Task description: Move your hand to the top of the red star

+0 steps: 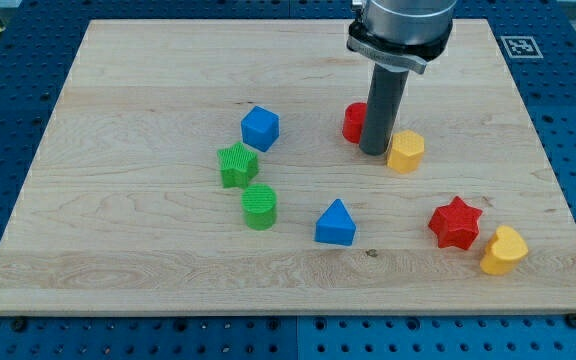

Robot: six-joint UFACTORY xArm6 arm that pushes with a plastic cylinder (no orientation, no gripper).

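The red star point(455, 222) lies on the wooden board point(148, 230) at the view's lower right, touching or nearly touching a yellow heart-shaped block point(503, 250) to its lower right. My tip point(373, 152) stands well above and to the left of the star. It sits between a red block point(354, 122), partly hidden behind the rod, and a yellow hexagonal block point(405, 151) just to its right.
A blue cube point(260, 128), a green star point(237, 165) and a green cylinder point(259, 207) cluster left of centre. A blue triangular block point(336, 223) lies at lower centre. A marker tag point(519, 46) sits beyond the board's top right corner.
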